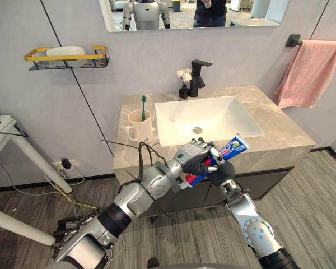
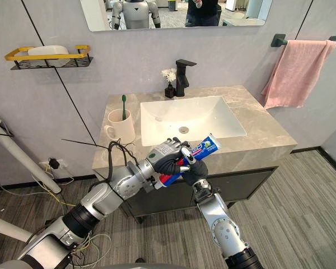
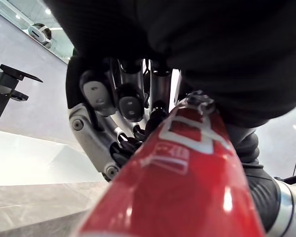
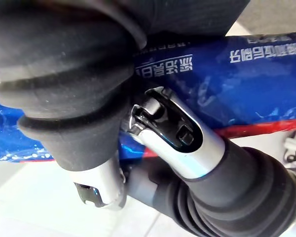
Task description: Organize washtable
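Gripping the toothpaste tube [image 1: 233, 148] over the counter's [image 1: 280, 131] front edge, left hand [image 1: 194, 152] and right hand [image 1: 219, 175] both curl fingers round it. The cap end points down and left, toward the cup's [image 1: 140, 124] side, nearer the left arm.

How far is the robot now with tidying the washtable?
Done: the green toothbrush stands in the mug beside the sink. In hand: the left hand and the right hand both grip the toothpaste tube over the counter's front edge. Left: putting the tube away, perhaps in the mug.
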Available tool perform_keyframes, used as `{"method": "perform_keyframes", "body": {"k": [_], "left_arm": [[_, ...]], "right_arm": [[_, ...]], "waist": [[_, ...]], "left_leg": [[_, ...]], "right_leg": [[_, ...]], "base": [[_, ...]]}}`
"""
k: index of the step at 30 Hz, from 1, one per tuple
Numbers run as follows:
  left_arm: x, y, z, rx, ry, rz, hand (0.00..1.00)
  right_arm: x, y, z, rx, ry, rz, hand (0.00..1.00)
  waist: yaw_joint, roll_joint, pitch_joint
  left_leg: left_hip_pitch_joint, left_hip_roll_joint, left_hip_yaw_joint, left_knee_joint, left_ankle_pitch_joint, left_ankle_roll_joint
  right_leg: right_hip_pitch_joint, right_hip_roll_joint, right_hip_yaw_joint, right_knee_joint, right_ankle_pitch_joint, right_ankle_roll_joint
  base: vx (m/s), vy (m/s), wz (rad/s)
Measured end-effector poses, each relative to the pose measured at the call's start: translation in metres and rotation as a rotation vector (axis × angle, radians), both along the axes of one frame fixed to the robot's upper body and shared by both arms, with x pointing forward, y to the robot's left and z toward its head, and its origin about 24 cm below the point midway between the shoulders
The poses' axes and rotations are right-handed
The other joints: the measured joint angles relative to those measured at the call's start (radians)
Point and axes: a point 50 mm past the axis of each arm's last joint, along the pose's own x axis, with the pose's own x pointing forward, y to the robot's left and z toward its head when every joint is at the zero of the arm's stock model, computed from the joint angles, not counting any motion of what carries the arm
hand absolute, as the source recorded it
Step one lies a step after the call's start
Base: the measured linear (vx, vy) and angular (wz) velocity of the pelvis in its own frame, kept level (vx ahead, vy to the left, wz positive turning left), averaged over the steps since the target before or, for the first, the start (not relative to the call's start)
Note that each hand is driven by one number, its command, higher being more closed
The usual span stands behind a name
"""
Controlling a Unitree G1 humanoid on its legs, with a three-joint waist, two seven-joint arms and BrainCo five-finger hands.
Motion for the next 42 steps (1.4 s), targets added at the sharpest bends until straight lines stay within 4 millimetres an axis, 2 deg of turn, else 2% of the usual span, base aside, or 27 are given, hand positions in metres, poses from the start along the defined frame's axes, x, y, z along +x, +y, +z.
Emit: {"method": "perform_keyframes", "body": {"k": [2, 3, 9, 16, 24, 30, 34, 37, 39, 40, 42], "left_arm": [[-0.001, 0.001, 0.0, -0.006, 0.004, 0.004, 1.0], [-0.002, 0.002, -0.001, -0.015, 0.012, 0.008, 0.0], [-0.007, 0.014, -0.001, -0.045, 0.048, 0.037, 0.0], [-0.011, 0.03, 0.008, -0.098, 0.056, 0.081, 0.0], [-0.017, 0.054, 0.024, -0.262, 0.1, 0.115, 0.0], [-0.019, 0.072, 0.028, -0.369, 0.126, 0.165, 0.0], [-0.015, 0.1, 0.037, -0.456, 0.103, 0.288, 0.0], [-0.01, 0.17, 0.047, -0.565, 0.012, 0.633, 0.0], [-0.016, 0.192, 0.045, -0.58, -0.01, 0.731, 0.0], [-0.02, 0.196, 0.041, -0.577, 0.003, 0.752, 0.0], [-0.024, 0.196, 0.035, -0.582, 0.025, 0.757, 0.0]], "right_arm": [[0.0, 0.0, 0.0, -0.007, -0.003, 0.0, 1.0], [0.0, 0.001, 0.0, -0.016, -0.006, 0.001, 1.0], [-0.001, 0.007, 0.0, -0.042, -0.013, 0.02, 1.0], [0.001, 0.02, 0.005, -0.03, -0.034, 0.048, 1.0], [0.005, 0.036, 0.017, 0.004, -0.09, 0.081, 1.0], [0.007, 0.04, 0.022, 0.053, -0.105, 0.072, 1.0], [0.008, 0.033, 0.025, 0.07, -0.128, 0.036, 1.0], [0.008, -0.007, 0.028, 0.09, -0.158, -0.158, 1.0], [0.008, -0.027, 0.032, 0.098, -0.184, -0.255, 1.0], [0.008, -0.034, 0.034, 0.104, -0.2, -0.289, 1.0], [0.008, -0.035, 0.035, 0.107, -0.207, -0.297, 1.0]], "waist": [[0.0, 0.001, 0.0], [-0.001, 0.002, 0.0], [0.003, 0.016, 0.0], [0.023, 0.028, 0.001], [0.05, 0.034, 0.004], [0.053, 0.036, 0.01], [0.053, 0.032, 0.022], [0.053, 0.03, 0.027], [0.055, 0.029, 0.027], [0.055, 0.029, 0.027], [0.055, 0.028, 0.027]], "left_leg": [[0.0, 0.001, 0.001, 0.0, 0.0, 0.0], [0.0, 0.002, 0.002, 0.0, 0.0, 0.0], [-0.001, 0.005, 0.005, 0.0, -0.001, -0.001], [-0.004, 0.005, -0.001, 0.0, -0.001, -0.001], [-0.006, 0.004, -0.008, 0.0, -0.001, -0.001], [-0.007, 0.003, -0.013, 0.0, -0.001, -0.001], [-0.009, 0.002, -0.027, 0.0, -0.001, -0.001], [-0.014, 0.001, -0.031, 0.0, -0.001, -0.001], [-0.014, -0.001, -0.032, 0.0, -0.001, -0.001], [-0.014, -0.003, -0.032, 0.0, -0.001, 0.0], [-0.014, -0.003, -0.034, 0.0, 0.0, 0.0]], "right_leg": [[-0.001, 0.001, 0.002, -0.001, 0.0, 0.0], [-0.001, 0.002, 0.003, -0.001, 0.0, 0.0], [-0.002, 0.005, 0.004, -0.004, 0.0, 0.0], [0.0, 0.006, -0.01, -0.007, 0.0, 0.0], [0.003, 0.005, -0.022, -0.003, -0.002, 0.0], [0.003, 0.004, -0.026, -0.002, -0.01, -0.005], [0.008, 0.004, -0.041, -0.001, -0.013, -0.005], [0.008, 0.004, -0.051, -0.001, -0.017, -0.005], [0.01, 0.001, -0.053, -0.001, -0.018, -0.005], [0.01, 0.0, -0.056, 0.0, -0.016, -0.007], [0.013, 0.0, -0.059, 0.0, -0.015, -0.007]], "base": [[0.0, 0.0, 0.0], [0.02, -0.003, -0.03], [0.0, -0.001, -0.01], [0.0, 0.0, 0.02], [0.01, 0.001, 0.02], [0.0, 0.001, 0.01], [0.02, 0.003, 0.11], [0.02, 0.0, 0.09], [0.05, 0.003, 0.03], [0.06, 0.005, 0.05], [0.04, -0.002, 0.04]]}}
